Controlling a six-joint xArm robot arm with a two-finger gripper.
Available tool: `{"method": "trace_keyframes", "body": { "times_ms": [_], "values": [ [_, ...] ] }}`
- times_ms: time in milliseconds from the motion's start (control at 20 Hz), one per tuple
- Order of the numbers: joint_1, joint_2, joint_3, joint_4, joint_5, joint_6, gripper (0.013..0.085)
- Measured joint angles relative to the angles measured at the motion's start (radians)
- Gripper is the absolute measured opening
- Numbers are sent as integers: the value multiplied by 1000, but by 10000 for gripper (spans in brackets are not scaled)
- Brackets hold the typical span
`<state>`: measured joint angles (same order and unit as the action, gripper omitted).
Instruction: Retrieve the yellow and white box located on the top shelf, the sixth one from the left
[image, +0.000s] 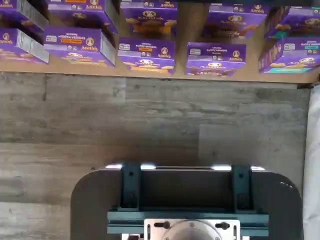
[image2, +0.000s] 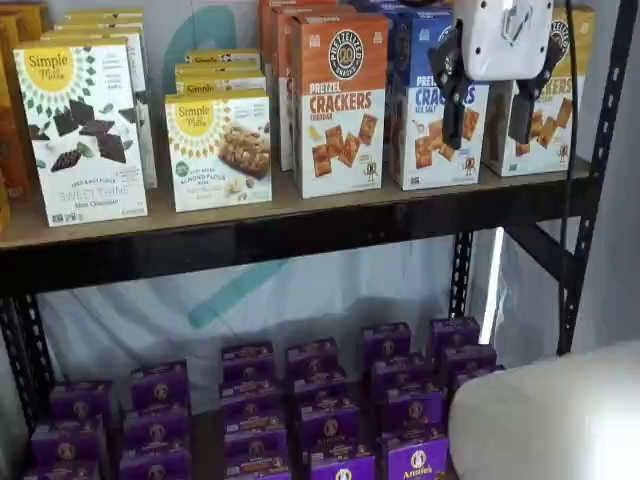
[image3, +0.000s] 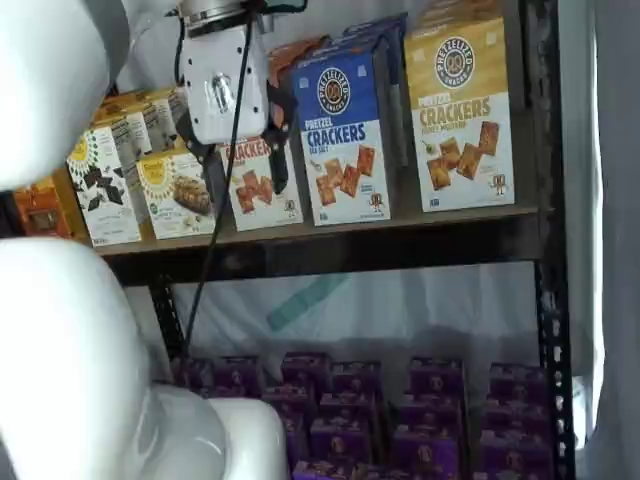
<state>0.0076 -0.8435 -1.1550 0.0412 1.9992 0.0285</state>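
Observation:
The yellow and white box (image2: 556, 128) stands at the right end of the top shelf (image2: 300, 232), partly hidden behind my gripper. It shows whole in a shelf view (image3: 461, 118), on the shelf (image3: 330, 250). My gripper (image2: 487, 140) hangs in front of the shelf, between the blue-topped box and the yellow and white box. Its two black fingers are apart, open and empty. In a shelf view the gripper (image3: 247, 182) shows in front of the orange-topped box. The wrist view shows neither the box nor the fingers.
An orange-topped box (image2: 340, 100) and a blue-topped box (image2: 422, 115) stand left of the target. White Simple Mills boxes (image2: 85, 130) stand further left. Purple boxes (image2: 320, 400) fill the lower level (image: 150, 52). A black upright (image2: 598, 160) is at the right. The white arm (image3: 70, 350) is near.

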Motion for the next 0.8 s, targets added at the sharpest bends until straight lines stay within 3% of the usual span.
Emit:
{"method": "trace_keyframes", "body": {
  "times_ms": [250,550,700,800],
  "values": [
    [-3,7,-4,4,17,-1,850],
    [-17,-6,17,-34,-31,-30,850],
    [-71,-3,24,-69,-91,-93,850],
    [-139,10,20,-72,-133,-157,850]
  ]
}}
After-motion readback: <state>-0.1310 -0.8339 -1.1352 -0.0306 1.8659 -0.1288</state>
